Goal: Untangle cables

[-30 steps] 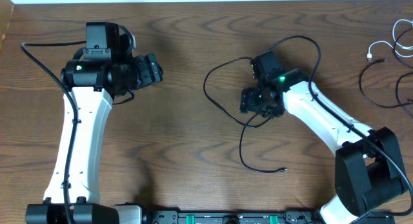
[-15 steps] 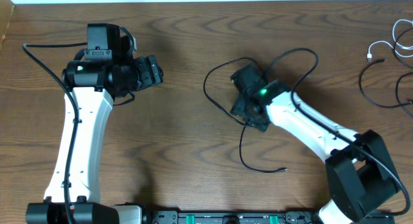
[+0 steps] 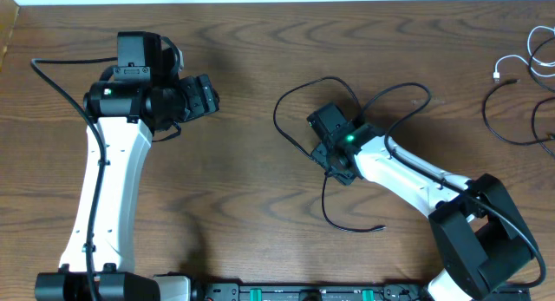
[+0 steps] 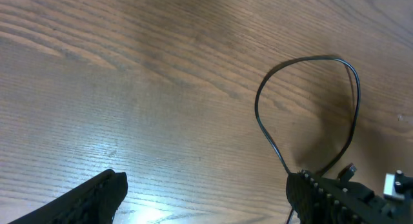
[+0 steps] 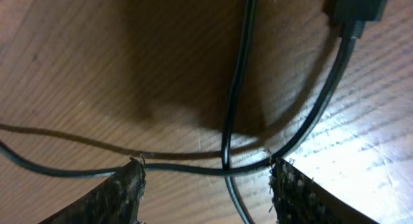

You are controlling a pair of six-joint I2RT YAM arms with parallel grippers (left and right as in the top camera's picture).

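Note:
One thin black cable (image 3: 276, 117) lies in loose loops at the table's centre, its tail ending near the front (image 3: 380, 227). My right gripper (image 3: 336, 165) is down over the loops. In the right wrist view the right gripper (image 5: 206, 182) is open, its fingertips (image 5: 126, 188) straddling the spot where two strands of the black cable (image 5: 237, 75) cross; a black plug (image 5: 361, 4) lies just beyond. My left gripper (image 3: 203, 94) hovers open to the left, away from the loops. In the left wrist view the left gripper (image 4: 206, 198) holds nothing and one cable loop (image 4: 258, 114) shows ahead.
More cables lie at the far right edge: a white one (image 3: 512, 63) and a black one (image 3: 496, 119). The thick black wire of the left arm (image 3: 52, 84) arcs over the table's left side. Bare wood separates the two arms.
My right arm has swung left and down onto the crossing strands. The right arm's own wire has shifted lower. The left arm has stayed still.

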